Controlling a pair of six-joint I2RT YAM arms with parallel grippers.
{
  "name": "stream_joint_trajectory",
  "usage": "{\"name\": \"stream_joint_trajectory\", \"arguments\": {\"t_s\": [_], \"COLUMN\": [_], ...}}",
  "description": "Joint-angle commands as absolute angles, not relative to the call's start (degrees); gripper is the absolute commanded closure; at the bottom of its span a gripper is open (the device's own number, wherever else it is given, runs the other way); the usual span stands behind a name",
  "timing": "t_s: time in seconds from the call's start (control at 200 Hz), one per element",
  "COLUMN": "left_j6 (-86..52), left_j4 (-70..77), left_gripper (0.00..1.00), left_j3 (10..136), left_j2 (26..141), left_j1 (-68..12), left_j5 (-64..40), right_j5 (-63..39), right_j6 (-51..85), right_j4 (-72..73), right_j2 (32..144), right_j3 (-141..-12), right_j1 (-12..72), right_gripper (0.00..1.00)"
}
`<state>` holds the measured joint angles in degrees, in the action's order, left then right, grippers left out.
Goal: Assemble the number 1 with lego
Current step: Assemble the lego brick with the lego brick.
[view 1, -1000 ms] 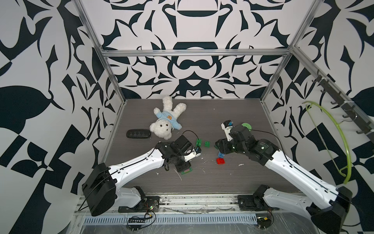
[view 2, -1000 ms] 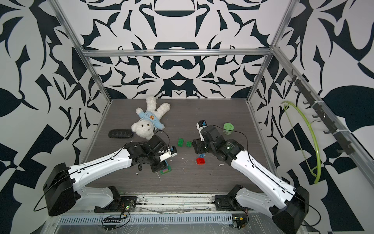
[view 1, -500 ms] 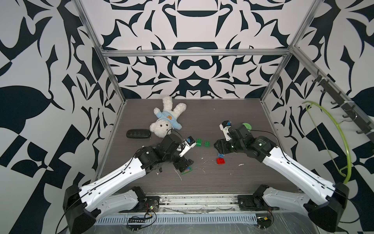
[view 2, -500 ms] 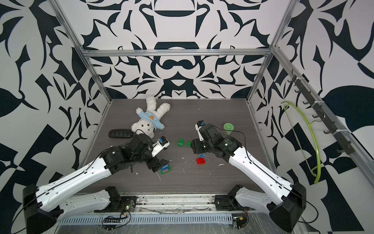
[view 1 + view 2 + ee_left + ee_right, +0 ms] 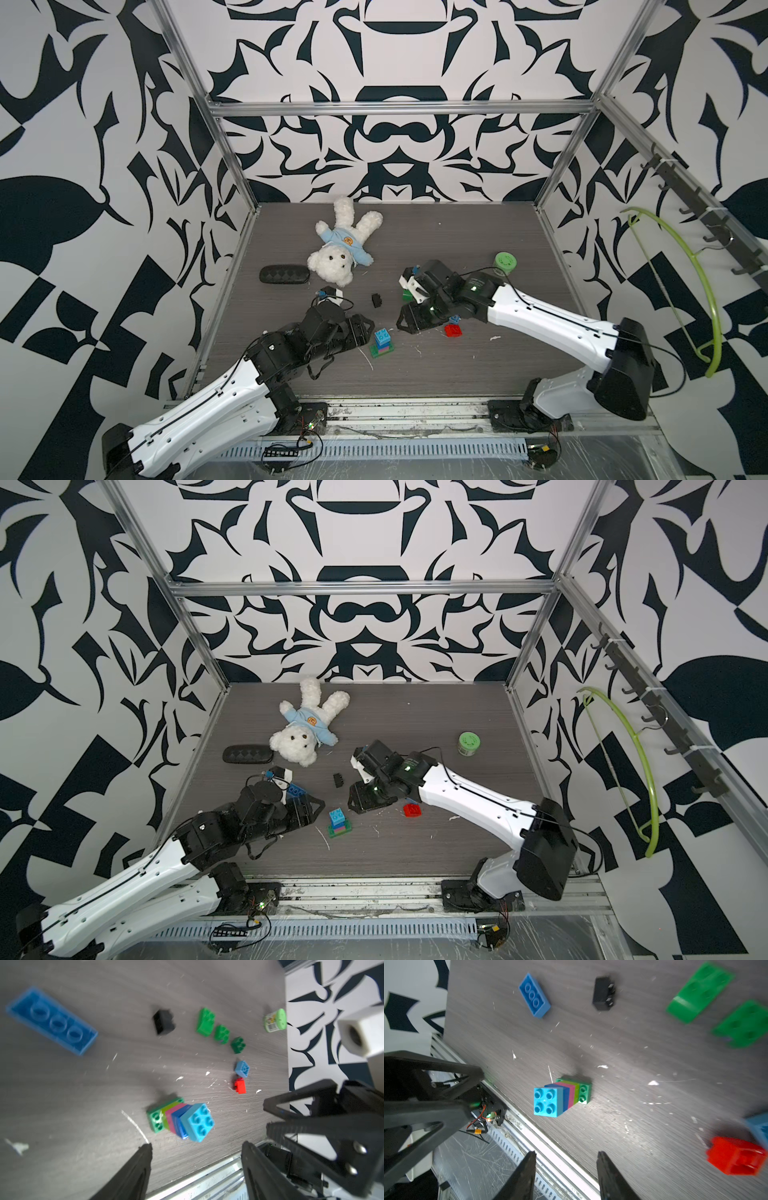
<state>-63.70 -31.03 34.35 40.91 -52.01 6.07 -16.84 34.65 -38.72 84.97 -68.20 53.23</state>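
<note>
**Left to right.** A long blue brick (image 5: 296,791) lies underside up beside the left arm's wrist. The left gripper (image 5: 366,328) is well above the table (image 5: 457,374), its jaws parted and empty. Just ahead of it stands the brick stack (image 5: 382,343): green base, then lime, pink, blue, and light blue on top. A black brick (image 5: 376,300) lies on its side behind the stack. The right gripper (image 5: 405,324) faces the stack, jaws also apart with nothing between them. A red brick (image 5: 453,330) lies just beside it, and a row of three green bricks (image 5: 222,1033) lies farther back.
</note>
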Motion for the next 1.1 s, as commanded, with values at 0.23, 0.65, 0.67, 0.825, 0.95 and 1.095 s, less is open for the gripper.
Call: {"name": "stream_joint_trajectory", "arguments": {"t_s": [0.23, 0.65, 0.67, 0.825, 0.95, 1.095], "left_j6": [-72.5, -73.6, -73.6, -74.0, -74.0, -74.0], "left_j4": [-25.4, -21.7, -21.6, -20.7, -20.3, -20.2], "left_gripper": [0.39, 0.47, 0.48, 0.52, 0.52, 0.53], "left_j3": [32.2, 29.8, 29.7, 28.8, 28.7, 28.7], "left_j2": [42.9, 45.7, 45.8, 46.4, 47.1, 47.8], "left_j1": [-51.9, -51.9, -51.9, -51.9, -51.9, -51.9], "left_j5": [3.4, 1.3, 1.2, 0.7, 0.1, -0.2], "right_j5": [-18.2, -17.4, -17.4, -17.8, -17.8, -17.8], "right_j6": [37.2, 36.7, 36.7, 36.4, 36.3, 36.3], "right_j4": [-33.5, -34.1, -34.2, -34.8, -35.3, -35.7], "right_j2": [90.4, 94.3, 94.3, 94.7, 95.0, 95.0], "right_j3": [-71.5, -74.1, -74.0, -74.1, -74.0, -73.8], "right_j1": [55.2, 55.2, 55.3, 55.8, 56.1, 56.4], "right_gripper": [0.56, 0.62, 0.63, 0.65, 0.66, 0.68]}}
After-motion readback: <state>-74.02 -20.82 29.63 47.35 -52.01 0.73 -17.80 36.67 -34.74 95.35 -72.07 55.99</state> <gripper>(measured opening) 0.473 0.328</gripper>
